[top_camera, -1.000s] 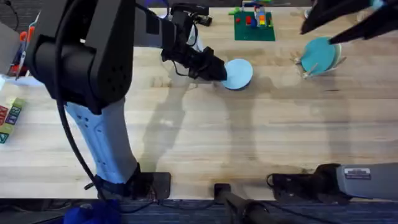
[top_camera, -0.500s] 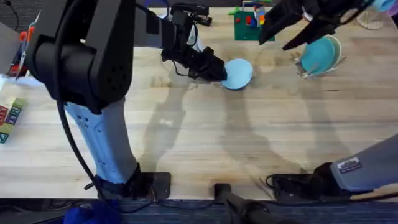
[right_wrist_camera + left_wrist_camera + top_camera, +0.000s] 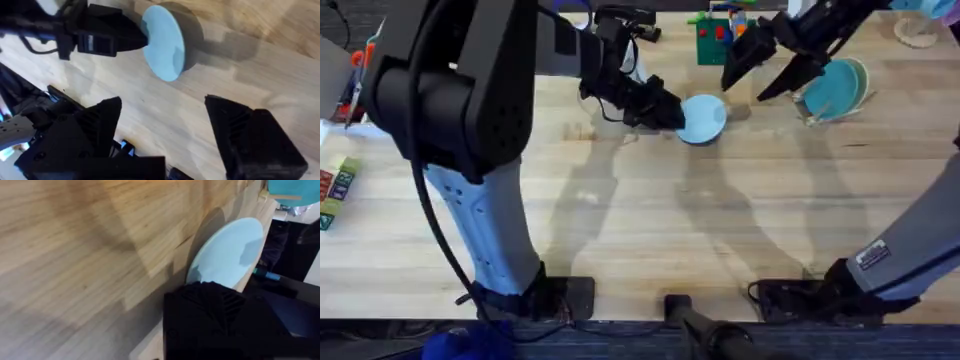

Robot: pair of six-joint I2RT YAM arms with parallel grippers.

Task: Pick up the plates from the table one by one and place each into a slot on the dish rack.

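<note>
The pale light blue plate point(image 3: 702, 118) point(image 3: 227, 250) point(image 3: 163, 41) is held above the table point(image 3: 650, 220) by my left gripper point(image 3: 670, 113), whose black fingers are shut on its left rim. The teal-blue plate point(image 3: 832, 88) stands upright between the pegs of the small dish rack point(image 3: 810, 115) at the far right. My right gripper point(image 3: 760, 73) point(image 3: 162, 117) hangs open between the rack and the pale plate, a little to the plate's right, with nothing between its fingers.
A green toy-brick baseplate point(image 3: 728, 42) with bricks sits at the back, behind the pale plate. Coloured blocks point(image 3: 332, 190) lie at the table's left edge. A pale round object point(image 3: 916, 30) sits at the far right corner.
My right arm has swung left and down from the rack toward the pale plate, gripper open. The left gripper and the pale plate have stayed put.
</note>
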